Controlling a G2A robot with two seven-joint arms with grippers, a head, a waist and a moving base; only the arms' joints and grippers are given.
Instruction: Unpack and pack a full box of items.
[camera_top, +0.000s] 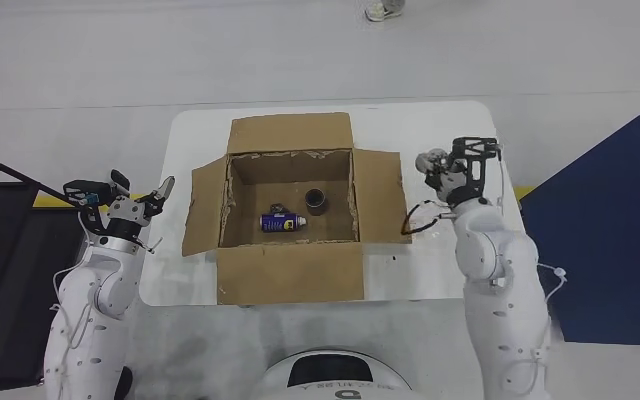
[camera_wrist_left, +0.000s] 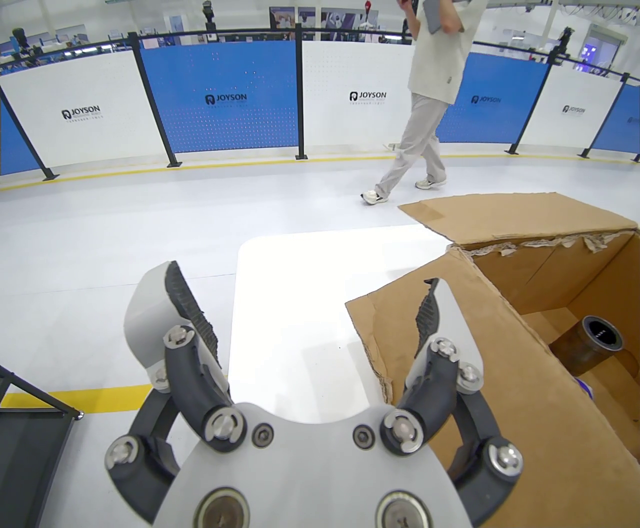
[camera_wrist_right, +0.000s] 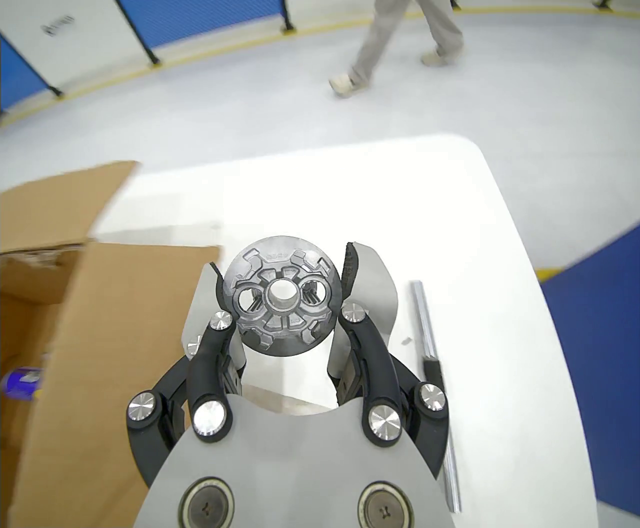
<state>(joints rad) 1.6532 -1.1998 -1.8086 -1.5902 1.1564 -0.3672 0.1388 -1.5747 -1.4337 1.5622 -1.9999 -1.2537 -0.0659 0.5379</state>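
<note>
Cardboard box (camera_top: 290, 275) sits open mid-frame seen from above, spray can (camera_top: 283, 221), dark tube (camera_top: 316, 200) and small grey metal part inside, its flaps (camera_top: 203, 210) leaving narrow table (camera_top: 440, 270) margins. Left wrist view: left gripper (camera_wrist_left: 302, 290) gapes empty beside a flap (camera_wrist_left: 390, 320) it could snag. Right wrist view: right gripper (camera_wrist_right: 282, 262) pinches a metal hub disc (camera_wrist_right: 282, 300); a slip could knock the steel rod (camera_wrist_right: 425, 325) off the table edge.

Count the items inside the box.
3: a blue spray can lying on the box floor, a dark metal cylinder beside it, nearer the far wall, and a small grey metal part just behind the can. The walls might hide more.
</note>
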